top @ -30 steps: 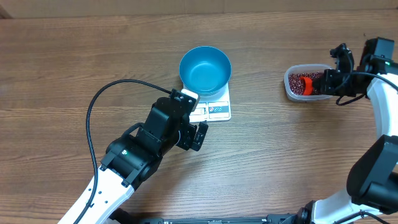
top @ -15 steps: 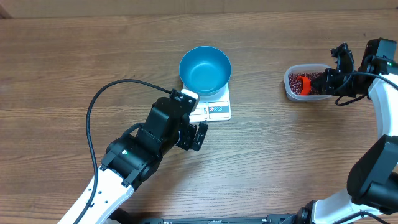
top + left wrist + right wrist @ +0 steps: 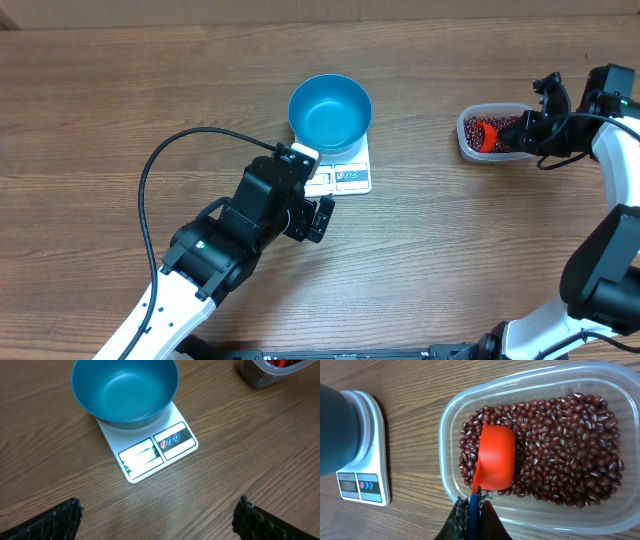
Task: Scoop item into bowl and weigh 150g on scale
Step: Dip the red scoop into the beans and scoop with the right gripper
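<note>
1. Left gripper (image 3: 159, 522): released, jaws wide, just short of the scale (image 3: 345, 178).
2. Bowl (image 3: 330, 110) stands on the scale, mid-table (image 3: 100, 100), toward the far edge.
3. Beans (image 3: 560, 445) lie in tub (image 3: 466, 140) near right edge.
4. Right gripper (image 3: 474, 510): clenched on scoop (image 3: 495, 457) handle, scoop among beans.

The orange scoop (image 3: 495, 455) has slid slightly further across the beans (image 3: 570, 450).

No word, brand or number can be read anywhere. On the scale (image 3: 150, 455), a dark strip (image 3: 170, 440) with 1 red and 2 blue round button marks is seen, their symbols too small to be made out. Only faint grey lines are shown in the display window (image 3: 142, 457); no digit is legible there.
</note>
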### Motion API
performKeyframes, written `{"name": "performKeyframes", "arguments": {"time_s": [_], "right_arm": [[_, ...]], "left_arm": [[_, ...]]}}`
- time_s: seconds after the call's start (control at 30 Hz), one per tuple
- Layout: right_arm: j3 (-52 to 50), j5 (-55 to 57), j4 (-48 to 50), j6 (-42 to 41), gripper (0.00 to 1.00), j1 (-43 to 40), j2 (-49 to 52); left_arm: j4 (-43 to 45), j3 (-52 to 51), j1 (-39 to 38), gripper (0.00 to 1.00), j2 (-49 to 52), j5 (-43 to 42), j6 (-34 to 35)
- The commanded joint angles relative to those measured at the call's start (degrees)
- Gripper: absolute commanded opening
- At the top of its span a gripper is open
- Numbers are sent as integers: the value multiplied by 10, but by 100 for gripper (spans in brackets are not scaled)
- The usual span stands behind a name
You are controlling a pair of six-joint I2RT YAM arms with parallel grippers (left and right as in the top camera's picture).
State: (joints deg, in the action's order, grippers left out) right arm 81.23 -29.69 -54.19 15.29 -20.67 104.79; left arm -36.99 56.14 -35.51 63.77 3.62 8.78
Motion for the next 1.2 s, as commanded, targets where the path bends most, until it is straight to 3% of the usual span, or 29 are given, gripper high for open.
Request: {"name": "performKeyframes", "arguments": {"time_s": [0.0,1.17], "right_arm": [[-6,-10,-2,-8,4,-9,17],[-6,-264,-5,-52,4,-162,17]], "left_arm": [[3,-5,2,99,-2,-6,-11],[5,-5,2,100,-2,-7,-11]]}}
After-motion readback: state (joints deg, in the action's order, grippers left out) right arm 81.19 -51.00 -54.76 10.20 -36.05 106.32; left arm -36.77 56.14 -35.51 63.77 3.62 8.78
